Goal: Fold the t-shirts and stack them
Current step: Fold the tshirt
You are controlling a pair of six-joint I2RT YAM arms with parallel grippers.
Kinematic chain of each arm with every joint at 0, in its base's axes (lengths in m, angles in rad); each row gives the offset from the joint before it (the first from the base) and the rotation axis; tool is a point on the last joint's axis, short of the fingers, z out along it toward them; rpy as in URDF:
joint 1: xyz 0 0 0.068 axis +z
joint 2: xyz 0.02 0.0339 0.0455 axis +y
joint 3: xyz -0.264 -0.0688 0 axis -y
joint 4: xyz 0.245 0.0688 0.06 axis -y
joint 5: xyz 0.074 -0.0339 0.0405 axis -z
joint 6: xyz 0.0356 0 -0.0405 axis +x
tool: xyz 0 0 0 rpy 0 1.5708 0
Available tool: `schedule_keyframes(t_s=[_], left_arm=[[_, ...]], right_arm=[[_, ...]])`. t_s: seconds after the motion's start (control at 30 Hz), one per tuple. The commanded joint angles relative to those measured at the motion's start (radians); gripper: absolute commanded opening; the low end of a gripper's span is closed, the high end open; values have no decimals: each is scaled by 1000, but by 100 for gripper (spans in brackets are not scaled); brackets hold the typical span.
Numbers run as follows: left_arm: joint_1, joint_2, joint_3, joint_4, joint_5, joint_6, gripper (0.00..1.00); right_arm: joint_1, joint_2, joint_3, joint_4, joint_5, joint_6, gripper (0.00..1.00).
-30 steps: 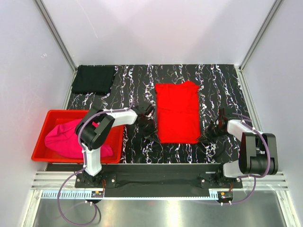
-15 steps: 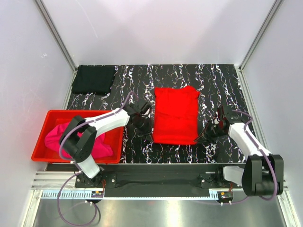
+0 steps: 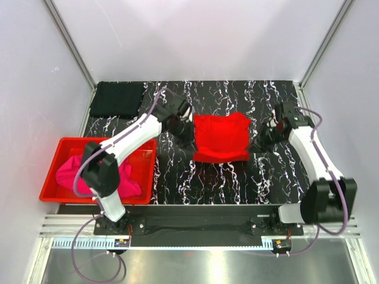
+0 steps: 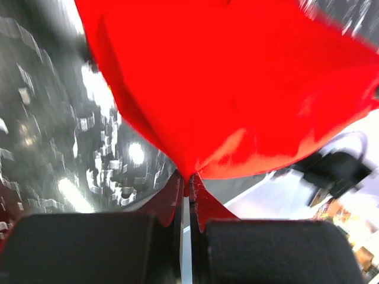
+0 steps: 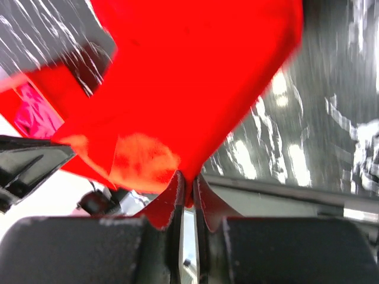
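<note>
The red t-shirt (image 3: 221, 137) is pinched at two corners by the left jaws and the right jaws, both closed tight. The held edge is stretched crosswise over the table.

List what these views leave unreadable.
- Magenta pink cloth shirt: top view, left arm covers part of it in the red plastic bin.
- Bright red cloth shirt: both wrist views, blurred, cut off by edges.
- Folded black cloth shirt: top view, folds too dark to read.

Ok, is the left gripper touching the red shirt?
Touching. The left wrist view shows the left gripper shut on an edge of the red shirt, cloth pinched between its jaws.
</note>
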Motion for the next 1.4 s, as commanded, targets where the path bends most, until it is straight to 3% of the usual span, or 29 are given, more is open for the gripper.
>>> schedule_keyframes(t_s=[0.0,0.27,0.87,1.0,1.2,1.37], left_arm=[[79,140,189,-56,19,53,0],[147,448,530,-38,119,78,0],[260,508,628,258,142,-35,3],[271,577,656,300,159,-54,8],[282,671,692,441,179,-85,7],[283,776,826,562,144,-95,4]], right_arm=[[-16,134,138,51,1,-51,0],[-44,459,383,112,-41,-156,0],[-92,682,676,164,-95,-124,0],[-93,760,739,181,-108,-117,3],[-101,866,824,241,-110,-101,4],[-119,916,851,305,-90,-71,5]])
